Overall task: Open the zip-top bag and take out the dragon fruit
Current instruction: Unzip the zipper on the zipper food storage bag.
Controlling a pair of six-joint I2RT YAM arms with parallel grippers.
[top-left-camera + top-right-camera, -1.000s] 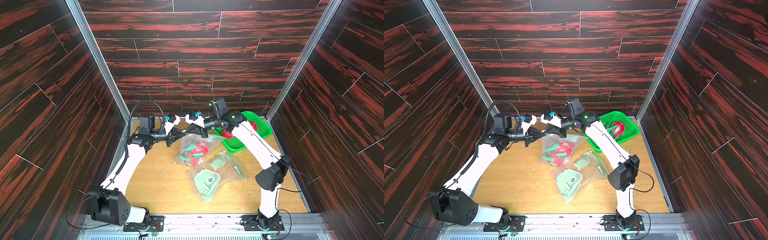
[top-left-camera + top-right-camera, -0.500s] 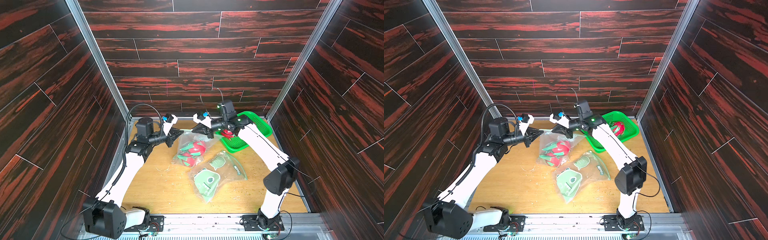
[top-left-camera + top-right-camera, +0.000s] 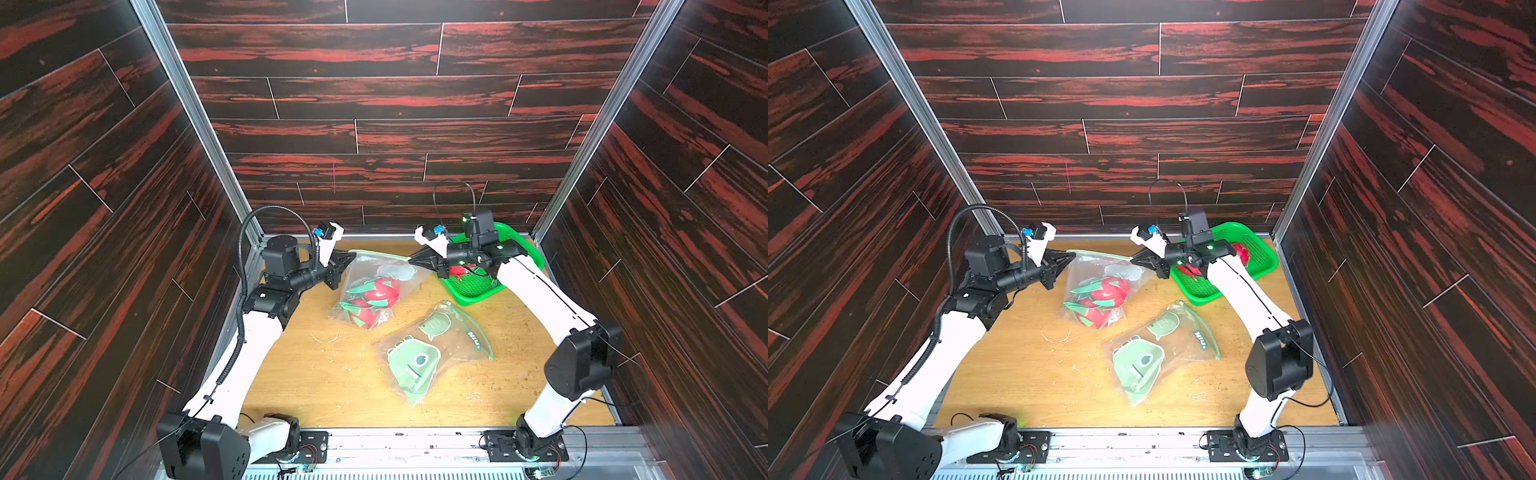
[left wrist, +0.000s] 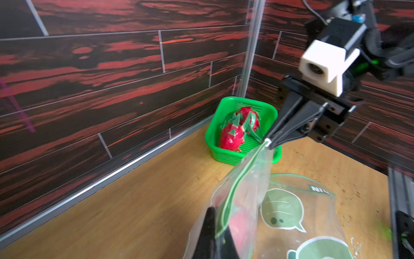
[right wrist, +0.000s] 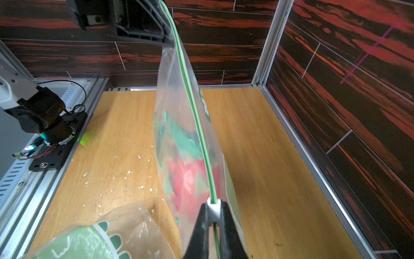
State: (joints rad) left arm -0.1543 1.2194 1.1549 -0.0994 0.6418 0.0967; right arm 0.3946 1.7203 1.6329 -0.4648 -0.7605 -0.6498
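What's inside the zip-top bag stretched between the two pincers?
Two red-pink dragon fruits with green scales show through the clear zip-top bag, one overlapping the other. Their undersides and anything beneath them are covered.

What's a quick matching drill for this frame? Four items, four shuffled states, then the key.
Items:
1. left gripper
2. lifted zip-top bag
3. green basket
4. printed bag

States:
A. lies on the table, no gripper on it
B. holds two loose fruits, far right corner
C. shut on one end of a zip edge
D. stretched across to the right gripper, dragon fruit inside

Pairs: 1-C, 2-D, 3-B, 4-A.
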